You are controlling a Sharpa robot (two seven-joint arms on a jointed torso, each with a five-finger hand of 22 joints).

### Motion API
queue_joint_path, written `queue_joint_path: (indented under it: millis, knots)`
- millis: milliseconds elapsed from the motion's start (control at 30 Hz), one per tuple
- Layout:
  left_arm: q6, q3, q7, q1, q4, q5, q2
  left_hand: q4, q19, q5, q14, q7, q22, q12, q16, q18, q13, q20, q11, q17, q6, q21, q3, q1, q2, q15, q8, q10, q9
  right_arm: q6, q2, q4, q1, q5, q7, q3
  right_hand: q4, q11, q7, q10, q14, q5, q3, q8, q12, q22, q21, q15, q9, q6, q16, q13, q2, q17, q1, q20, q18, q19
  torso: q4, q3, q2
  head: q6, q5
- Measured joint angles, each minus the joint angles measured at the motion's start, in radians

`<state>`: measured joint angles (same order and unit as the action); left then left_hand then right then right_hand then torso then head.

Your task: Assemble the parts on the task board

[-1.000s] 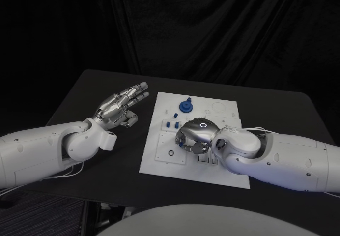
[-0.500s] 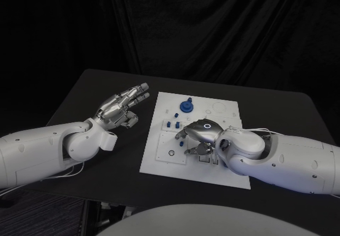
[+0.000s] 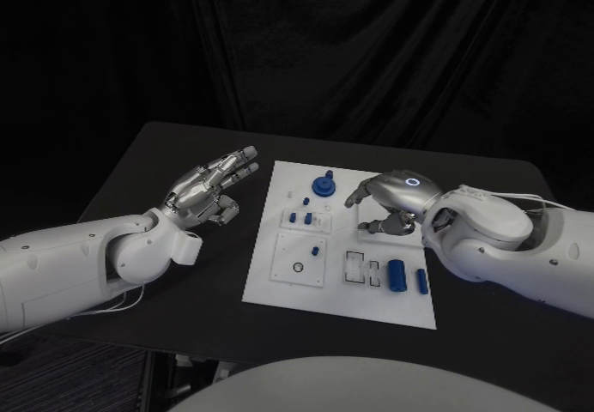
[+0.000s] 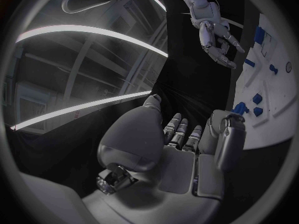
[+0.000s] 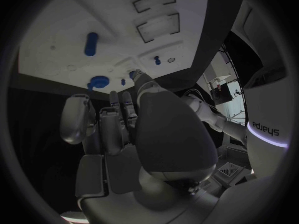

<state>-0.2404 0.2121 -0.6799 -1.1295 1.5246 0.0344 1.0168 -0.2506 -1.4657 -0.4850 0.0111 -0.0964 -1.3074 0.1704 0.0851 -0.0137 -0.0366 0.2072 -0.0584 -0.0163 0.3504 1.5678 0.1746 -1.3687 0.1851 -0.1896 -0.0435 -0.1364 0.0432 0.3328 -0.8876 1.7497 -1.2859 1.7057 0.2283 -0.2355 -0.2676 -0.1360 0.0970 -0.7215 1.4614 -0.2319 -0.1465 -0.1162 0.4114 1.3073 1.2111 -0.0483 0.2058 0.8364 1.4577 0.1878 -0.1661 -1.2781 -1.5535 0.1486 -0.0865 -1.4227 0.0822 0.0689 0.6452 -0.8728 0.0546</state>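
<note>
Task board [image 3: 282,287] sits mid-table, white plate on the black table [image 3: 148,154].

R hand [image 3: 386,204] hovers over the board's right-middle area, above the surface, fingers loosely bent and apart, nothing held; one finger points toward the far-left part of the board. R wrist view agrees: palm and fingers [image 5: 127,107] apart, no part between them, board [image 5: 56,40] beyond the fingertips.

L hand [image 3: 213,187] is off the board, just beside its left edge, near the far corner. Fingers extended and spread, empty. L wrist view: palm [image 4: 181,154] bare, nothing in grip, board edge [image 4: 274,124] alongside.

Parts on board:
- blue knobbed peg [image 3: 324,184] stands upright near the far edge, centre
- row of small blue pieces [image 3: 297,218] left of centre
- single small blue pin [image 3: 314,251] upright, mid-board
- blue cylinder [image 3: 397,274] lies flat near the right edge, with a thinner blue bar [image 3: 421,280] just beside it
- black ring [image 3: 297,267] marked on the near-left part

Rect recess [image 3: 356,268] left of the cylinder; can't tell if anything's in it.
</note>
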Motion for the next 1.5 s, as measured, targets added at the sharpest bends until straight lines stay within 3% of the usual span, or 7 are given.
queue_joint_path:
  millis: [233, 700, 800, 1067, 1200, 1333, 1500]
  knots:
    - [0.006, 0.0, 0.0, 0.0, 0.002, 0.0, -0.001, -0.017, -0.002, 0.024, -0.008, -0.004, 0.0, 0.0, -0.021, 0.0, 0.0, -0.038, -0.017, 0.003, 0.004, 0.0, 0.017, 0.014, -0.006, 0.037, 0.0, 0.011, 0.0, -0.01, -0.051, -0.019, -0.018, -0.039, 0.026, -0.008, -0.003, 0.0, 0.012, 0.0, 0.0, 0.021, -0.003, 0.005, 0.0, 0.0, 0.0, 0.0, -0.01, 0.002, -0.001, -0.014, 0.0, 0.012, 0.0, 0.0, 0.0, 0.0, -0.0001, 0.0005, 0.0, 0.0, -0.008]
    - [0.008, 0.0, 0.0, 0.0, -0.001, 0.0, -0.003, 0.001, 0.0, 0.009, -0.003, -0.02, 0.0, 0.011, -0.025, 0.0, 0.0, -0.051, -0.037, 0.004, 0.012, 0.0, 0.035, 0.012, -0.026, 0.043, -0.005, 0.002, 0.0, -0.042, -0.054, -0.067, 0.011, -0.075, 0.047, -0.014, -0.013, 0.006, 0.014, -0.031, 0.0, 0.07, 0.007, 0.014, 0.011, 0.0, -0.005, 0.0, -0.025, 0.0, -0.005, -0.034, -0.002, 0.013, 0.019, 0.0, 0.0, 0.0, 0.0017, 0.0013, 0.003, 0.0, -0.027]
    - [0.012, 0.0, 0.0, 0.0, -0.002, 0.0, -0.003, 0.004, 0.0, 0.009, -0.01, -0.02, 0.0, 0.009, -0.067, 0.0, 0.0, -0.073, -0.034, 0.011, 0.012, 0.0, 0.038, 0.012, -0.026, 0.077, -0.005, 0.005, 0.0, -0.045, -0.048, -0.076, 0.02, -0.077, 0.047, -0.013, -0.013, 0.004, 0.014, -0.034, 0.0, 0.07, 0.007, 0.014, 0.012, 0.0, -0.005, 0.0, -0.026, 0.0, -0.005, -0.036, -0.002, 0.013, 0.019, 0.0, 0.0, 0.0, 0.0018, 0.0006, 0.003, 0.0, -0.03]
    - [0.029, 0.0, 0.0, 0.002, -0.001, 0.0, -0.005, 0.007, -0.001, 0.009, -0.012, 0.022, 0.0, -0.025, -0.082, 0.0, 0.007, -0.17, 0.021, 0.015, -0.018, 0.0, 0.04, 0.012, -0.026, 0.17, -0.005, 0.048, -0.003, -0.044, -0.027, -0.101, 0.041, -0.082, 0.041, -0.013, -0.009, 0.009, 0.026, -0.056, 0.0, 0.07, 0.004, 0.014, 0.017, 0.0, -0.005, 0.0, -0.028, 0.012, -0.005, -0.043, 0.003, 0.013, 0.014, 0.0, 0.0, 0.0, 0.0014, 0.0001, 0.002, 0.0, -0.032]
    - [0.048, 0.0, 0.0, 0.004, 0.001, 0.0, -0.006, -0.002, 0.0, 0.047, -0.011, 0.092, 0.0, -0.061, -0.082, 0.0, 0.013, -0.215, 0.095, 0.015, -0.054, 0.0, 0.06, 0.04, -0.036, 0.218, 0.008, 0.078, -0.009, -0.041, -0.015, -0.116, 0.05, -0.083, 0.035, -0.013, -0.005, 0.011, 0.033, -0.068, 0.002, 0.061, 0.0, 0.014, 0.019, 0.0, 0.001, 0.002, -0.031, 0.018, -0.005, -0.048, 0.009, 0.013, 0.008, -0.004, 0.0, -0.003, 0.0008, 0.0, 0.001, 0.0, -0.03]
    - [0.07, 0.0, 0.0, 0.005, 0.003, -0.001, -0.004, -0.003, 0.0, 0.061, -0.011, 0.173, 0.0, -0.098, -0.082, 0.0, 0.02, -0.259, 0.183, 0.016, -0.098, 0.0, 0.067, 0.053, -0.035, 0.222, 0.009, 0.104, -0.012, -0.035, -0.006, -0.127, 0.057, -0.087, 0.029, -0.013, -0.003, 0.012, 0.038, -0.075, 0.003, 0.054, -0.003, 0.014, 0.019, 0.0, 0.001, 0.004, -0.033, 0.016, -0.005, -0.051, 0.008, 0.013, 0.008, -0.004, 0.0, -0.003, 0.0006, 0.0001, 0.001, 0.0, -0.03]
    - [0.096, 0.0, 0.0, 0.006, 0.004, -0.002, -0.002, 0.004, 0.0, 0.067, -0.011, 0.19, 0.0, -0.101, -0.082, 0.0, 0.02, -0.322, 0.207, 0.015, -0.115, 0.0, 0.074, 0.055, -0.033, 0.222, 0.009, 0.109, -0.013, -0.027, 0.002, -0.137, 0.065, -0.093, 0.02, -0.013, -0.001, 0.013, 0.043, -0.084, 0.003, 0.05, -0.004, 0.014, 0.019, 0.0, 0.001, 0.004, -0.034, 0.021, -0.005, -0.056, 0.014, 0.012, 0.003, -0.006, 0.0, -0.006, 0.0006, 0.0001, 0.001, 0.0, -0.03]
